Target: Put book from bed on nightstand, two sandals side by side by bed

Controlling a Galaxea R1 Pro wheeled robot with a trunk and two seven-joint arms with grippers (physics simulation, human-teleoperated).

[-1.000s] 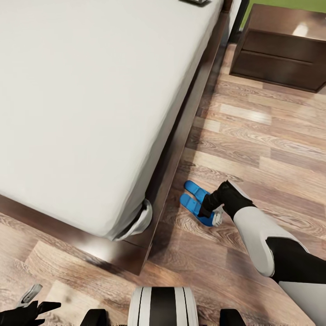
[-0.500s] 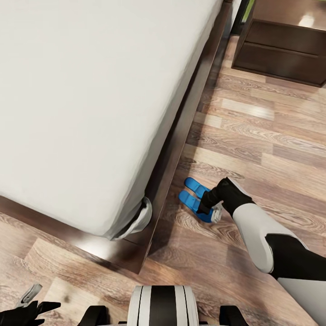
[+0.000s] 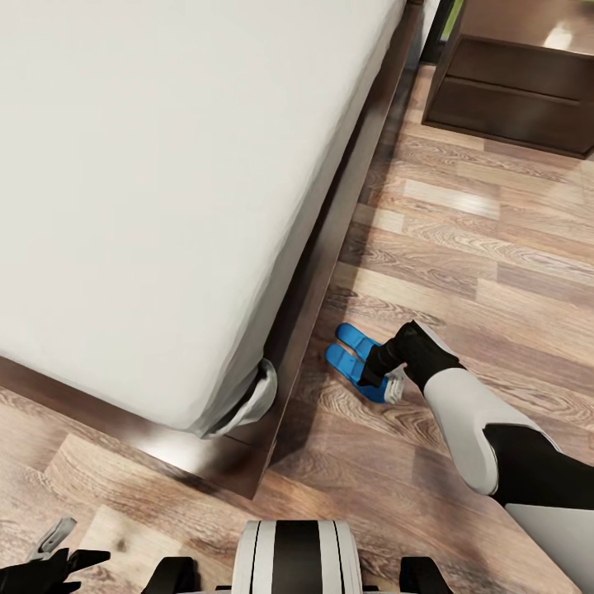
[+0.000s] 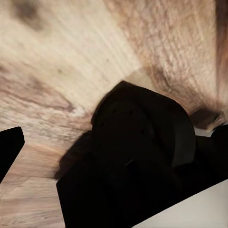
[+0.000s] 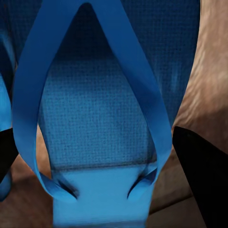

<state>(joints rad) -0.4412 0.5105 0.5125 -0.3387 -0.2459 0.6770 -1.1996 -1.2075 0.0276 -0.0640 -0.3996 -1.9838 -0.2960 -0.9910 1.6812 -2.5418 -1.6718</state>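
Two bright blue flat flip-flop sandals (image 3: pixel 356 360) lie side by side on the wood-plank floor (image 3: pixel 462 247), just beside the dark brown frame of the light-grey-mattressed bed (image 3: pixel 165 181). Right gripper (image 3: pixel 388 384) is down over them, fingers spread either side of one sandal's thong strap (image 5: pixel 95 95). Left gripper (image 3: pixel 49 549) is low near the floor; jaw state cannot be told. Dark-brown two-drawer nightstand (image 3: pixel 520 91) stands well apart.

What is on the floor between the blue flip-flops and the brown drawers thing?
Just bare wood floor. In the head view, nothing lies between the sandals beside the bed and the nightstand.
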